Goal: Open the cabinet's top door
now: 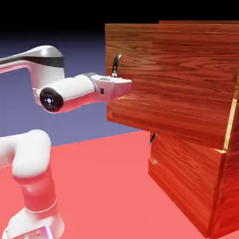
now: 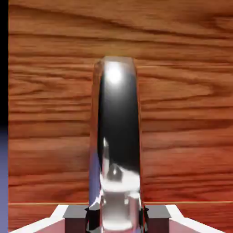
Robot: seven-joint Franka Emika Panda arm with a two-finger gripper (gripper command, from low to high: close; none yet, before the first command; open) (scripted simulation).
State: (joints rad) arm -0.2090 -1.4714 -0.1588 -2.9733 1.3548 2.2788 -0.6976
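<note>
Top door [image 1: 172,79] swung out from cabinet [image 1: 196,186] — gripper [image 1: 122,88] clamped tight on its silver handle [image 2: 116,136], held level above red tabletop [image 1: 107,186].

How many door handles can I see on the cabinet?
2. The curved silver handle is on the top door, with the gripper shut on it. A small dark handle is on the lower door; others may be hidden.
</note>
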